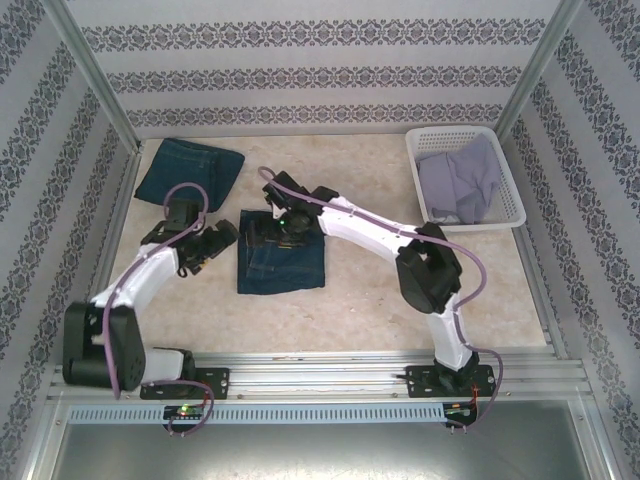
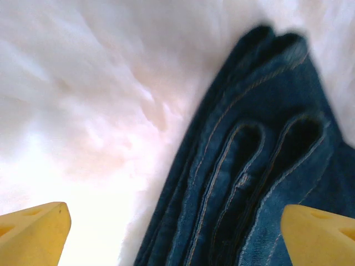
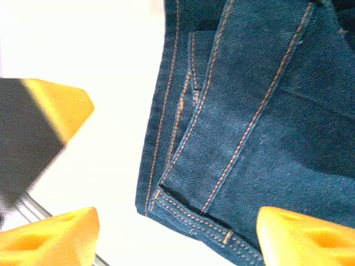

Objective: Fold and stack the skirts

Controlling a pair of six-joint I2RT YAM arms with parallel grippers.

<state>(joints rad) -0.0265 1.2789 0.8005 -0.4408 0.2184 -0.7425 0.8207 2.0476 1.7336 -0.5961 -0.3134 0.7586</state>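
Observation:
A folded dark blue denim skirt [image 1: 283, 264] lies in the middle of the table. My left gripper [image 1: 224, 237] hovers at its left edge, and in the left wrist view it is open [image 2: 176, 238], its yellow fingertips [image 2: 34, 231] wide apart over the skirt's layered fold [image 2: 249, 166]. My right gripper [image 1: 264, 233] is over the skirt's far end. It is also open [image 3: 177, 238], straddling a stitched corner of the denim [image 3: 238, 127] with nothing gripped. A second denim skirt [image 1: 188, 170] lies at the back left. A lavender-grey skirt [image 1: 462, 182] sits bunched in the basket.
The white lattice basket [image 1: 450, 133] stands at the back right. Patterned walls close in the table on three sides, and a metal rail [image 1: 330, 368] runs along the near edge. A black and yellow gripper part [image 3: 44, 122] shows left of the denim in the right wrist view.

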